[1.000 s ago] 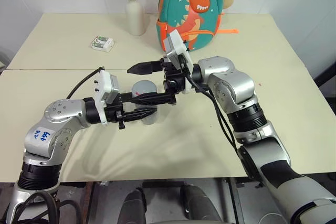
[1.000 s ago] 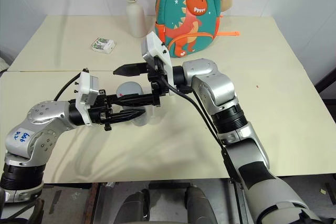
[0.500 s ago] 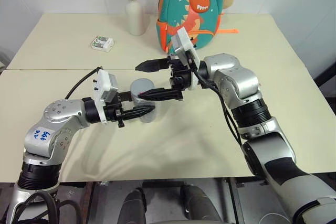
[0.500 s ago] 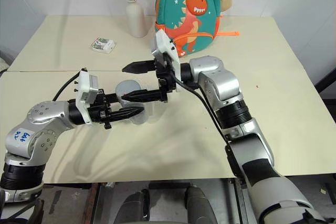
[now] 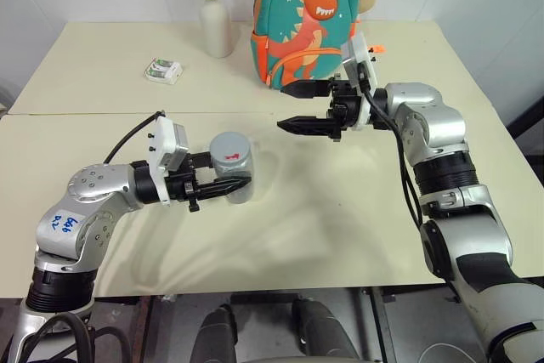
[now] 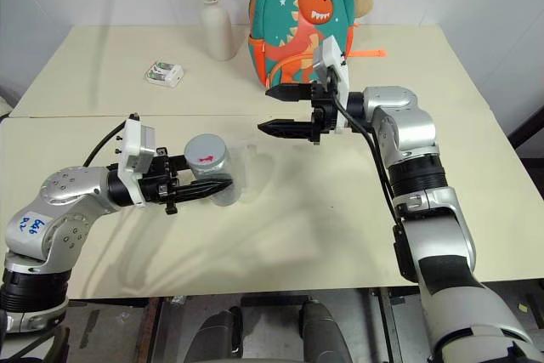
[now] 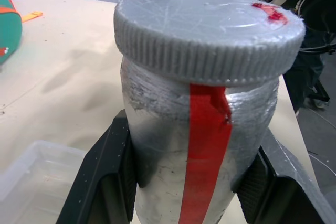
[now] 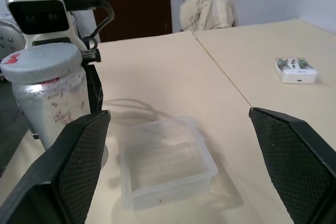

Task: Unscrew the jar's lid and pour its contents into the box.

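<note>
The jar [image 5: 230,167] is upright in my left claw [image 5: 223,186], whose two black fingers [image 7: 100,182] are clenched on its sides, one on each flank, low on the body. The grey lid [image 7: 209,29] sits on top of it with a red smear on its face, and a red strip runs down the jar's side below the lid's ribbed edge. The jar's wall is scuffed and cloudy, so I cannot make out the contents inside.

Just beside the jar, on the side toward my right arm, the clear box [image 8: 165,166] lies flat on the table [image 5: 323,210], lidless, with a tiny dark speck near its front wall.

My right claw [image 5: 297,106] hangs above the table, well apart from the jar and holding nothing, its fingers spread wide and pointing toward my left. It is near the foot of the teal dinosaur backpack [image 5: 306,14], which stands at the back of the table. A white vase [image 5: 217,27] with a dried sprig stands next to the backpack, and a small white-and-green packet [image 5: 165,70] lies further toward my left side.
</note>
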You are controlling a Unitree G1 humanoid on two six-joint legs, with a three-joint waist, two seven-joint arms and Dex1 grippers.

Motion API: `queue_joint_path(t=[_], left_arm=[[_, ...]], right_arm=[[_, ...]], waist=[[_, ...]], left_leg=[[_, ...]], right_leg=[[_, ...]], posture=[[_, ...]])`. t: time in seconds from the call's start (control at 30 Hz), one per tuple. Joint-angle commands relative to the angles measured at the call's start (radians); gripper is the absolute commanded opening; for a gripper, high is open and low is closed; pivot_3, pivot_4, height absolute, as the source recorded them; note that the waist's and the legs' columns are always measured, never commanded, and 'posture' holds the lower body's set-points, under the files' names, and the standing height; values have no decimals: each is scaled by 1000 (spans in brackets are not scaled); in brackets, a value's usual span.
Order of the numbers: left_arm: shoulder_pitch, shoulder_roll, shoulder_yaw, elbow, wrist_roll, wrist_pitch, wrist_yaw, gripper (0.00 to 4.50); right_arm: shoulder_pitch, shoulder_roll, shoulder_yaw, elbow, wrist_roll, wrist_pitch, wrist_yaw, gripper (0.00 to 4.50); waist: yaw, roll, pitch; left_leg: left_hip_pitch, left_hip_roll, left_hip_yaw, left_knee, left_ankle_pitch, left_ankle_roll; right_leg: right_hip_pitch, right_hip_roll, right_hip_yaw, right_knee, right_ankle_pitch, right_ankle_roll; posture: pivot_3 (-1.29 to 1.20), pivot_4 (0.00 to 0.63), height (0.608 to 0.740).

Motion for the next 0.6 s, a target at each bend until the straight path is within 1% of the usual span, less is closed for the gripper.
queue_joint_path(t=[0.03,0.17,0.27,0.43,0.6], left_arm=[[-11,11,20,-33,-15,-14,-4,1999],[-15,6,10,-31,-10,-13,0,1999],[-21,5,5,-26,-7,-13,-1,1999],[-36,4,-6,-16,-4,-11,-4,1999],[-45,0,-16,-13,-3,-10,-2,1999]], right_arm=[[-4,43,-13,-160,84,78,23,4451],[65,124,6,-328,127,165,-66,4451],[100,152,33,-402,123,182,-93,4451],[112,180,67,-433,107,189,-135,4451],[112,200,104,-425,68,151,-162,4451]], waist=[[-1,0,0],[-1,0,0],[3,0,0],[5,0,0],[1,0,0]], left_leg=[[0,0,0,0,0,0],[-1,1,1,0,0,0],[-1,1,2,0,1,-1],[-1,1,2,1,1,-1],[-1,1,3,0,1,-1]], right_leg=[[0,0,0,0,0,0],[-3,2,2,3,0,0],[-4,1,3,3,0,0],[-4,1,3,4,0,0],[-5,2,4,4,0,0]], posture=[[0,150,740],[0,150,740],[0,150,740],[0,150,740],[0,150,740]])
